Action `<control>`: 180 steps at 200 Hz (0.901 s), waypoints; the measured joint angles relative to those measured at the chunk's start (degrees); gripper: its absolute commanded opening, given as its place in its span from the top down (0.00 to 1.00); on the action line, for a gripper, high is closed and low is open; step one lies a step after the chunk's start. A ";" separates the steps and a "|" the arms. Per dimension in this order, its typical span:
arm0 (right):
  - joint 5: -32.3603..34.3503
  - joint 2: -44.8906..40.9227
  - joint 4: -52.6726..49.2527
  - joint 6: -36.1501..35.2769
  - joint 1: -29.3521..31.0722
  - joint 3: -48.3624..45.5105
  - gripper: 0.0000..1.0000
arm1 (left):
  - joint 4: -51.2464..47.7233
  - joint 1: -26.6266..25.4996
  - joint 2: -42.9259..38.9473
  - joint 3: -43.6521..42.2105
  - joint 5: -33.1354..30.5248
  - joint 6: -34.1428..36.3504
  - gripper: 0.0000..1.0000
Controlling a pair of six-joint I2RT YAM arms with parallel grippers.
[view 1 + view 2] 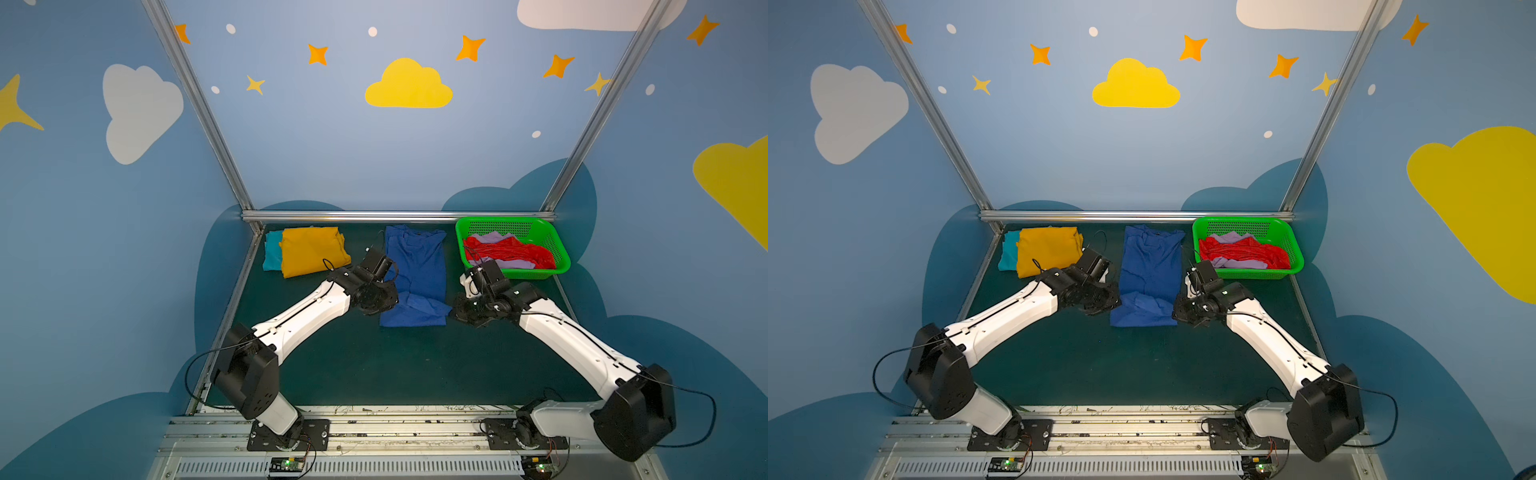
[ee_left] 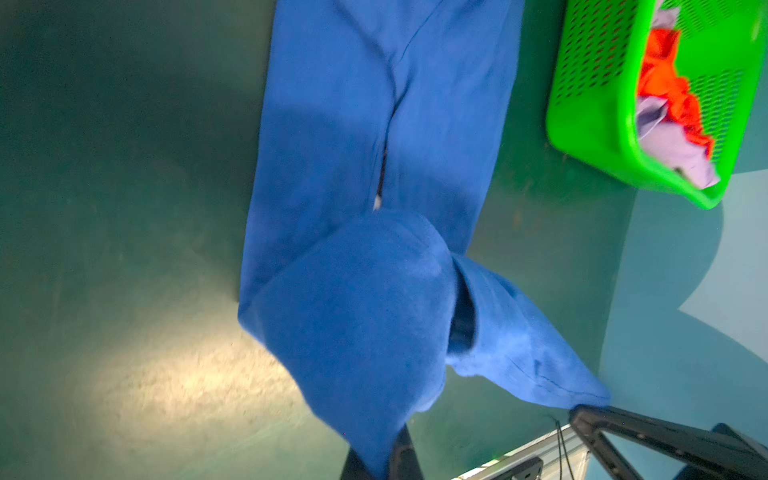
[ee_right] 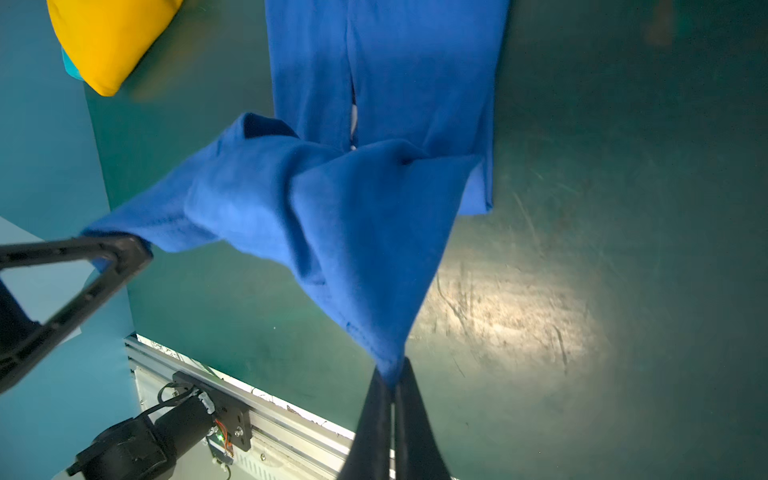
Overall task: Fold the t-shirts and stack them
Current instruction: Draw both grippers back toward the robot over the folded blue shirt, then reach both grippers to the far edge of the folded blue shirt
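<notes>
Bench (image 1: 415, 365) is carrying a basket (image 1: 505, 227) holding red tee (image 1: 511, 251) and lilac tee (image 1: 515, 264); left gripper (image 2: 380, 457), right gripper (image 3: 392, 386) are pinching blue tee (image 1: 415, 266).

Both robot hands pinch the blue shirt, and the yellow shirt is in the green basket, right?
No. The yellow shirt lies folded on the table, atop a teal shirt, as both top views show; the green basket holds a red shirt and a lilac shirt. The left gripper and right gripper pinch the blue shirt.
</notes>
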 measured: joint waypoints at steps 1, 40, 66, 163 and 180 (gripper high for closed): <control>0.07 -0.09 0.04 0.02 0.00 -0.09 1.00 | 0.07 -0.02 -0.09 -0.15 -0.09 -0.09 0.93; 4.48 -1.09 6.49 -0.17 -0.04 -1.68 1.00 | 1.09 0.98 2.03 2.14 -2.12 -0.55 0.93; 6.23 2.67 12.46 -1.53 -0.85 -1.62 1.00 | 2.36 3.50 9.16 9.86 -1.36 1.22 0.94; 0.85 38.95 7.85 -3.13 -9.88 29.55 1.00 | 2.36 11.50 37.88 37.09 7.80 5.31 0.93; -0.13 41.79 6.43 -3.28 -10.43 31.54 1.00 | 1.36 12.20 41.20 40.57 9.18 5.42 0.88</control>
